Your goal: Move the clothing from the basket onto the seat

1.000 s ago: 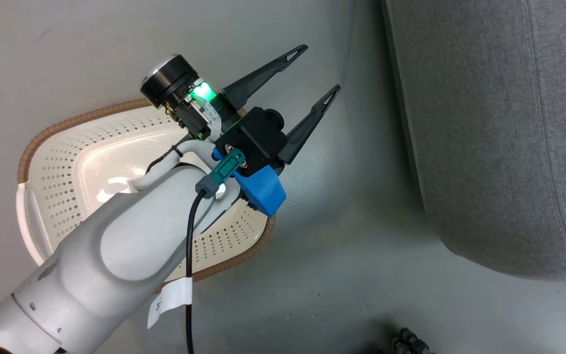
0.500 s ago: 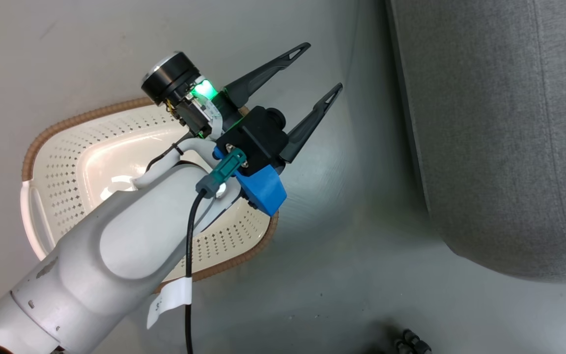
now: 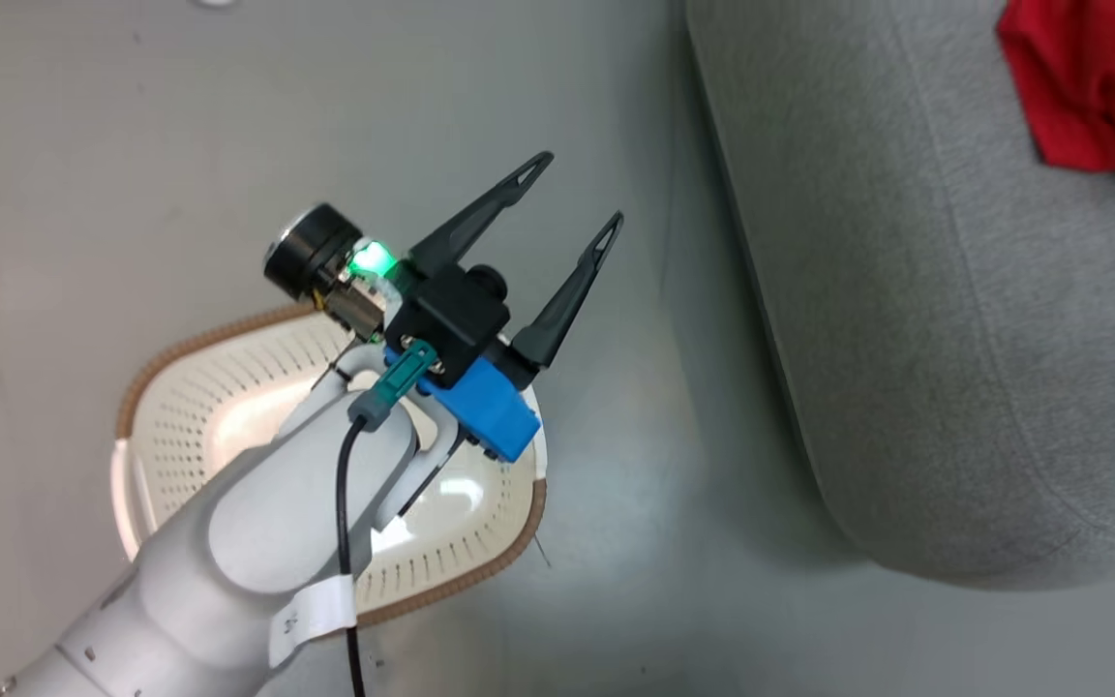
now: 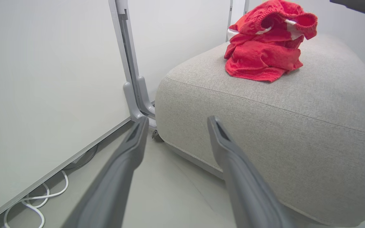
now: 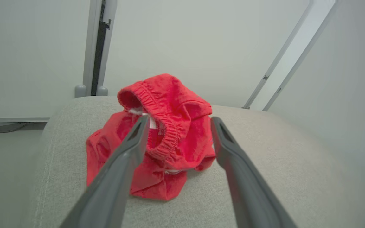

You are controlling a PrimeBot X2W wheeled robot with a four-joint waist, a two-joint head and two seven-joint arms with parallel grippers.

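The clothing [image 5: 182, 104] is a crumpled bright-red heap with white trim, lying on top of the grey seat [image 5: 296, 177]. My right gripper [image 5: 179, 120] is open just in front of the heap, its fingers apart on either side of it. The head view catches the clothing [image 3: 1090, 87] at the top right of the seat [image 3: 906, 290]. The cream basket [image 3: 219, 334] with its brown rim sits on the floor at lower left, and its visible bottom is bare plastic. My left gripper [image 3: 577, 191] hangs open above the basket's right end, holding nothing. In the left wrist view, my left gripper [image 4: 176, 122] faces the clothing [image 4: 265, 47] on the seat [image 4: 265, 126].
A strip of grey floor [image 3: 664, 542] separates basket and seat. White wall panels stand behind the seat, with a grey post [image 4: 135, 95] and its foot at the seat's corner. A white cable [image 4: 43, 196] lies along the wall base.
The head camera has shifted, so basket and left arm sit lower in the picture and the red clothing on the seat has come into view. The left gripper stays open.
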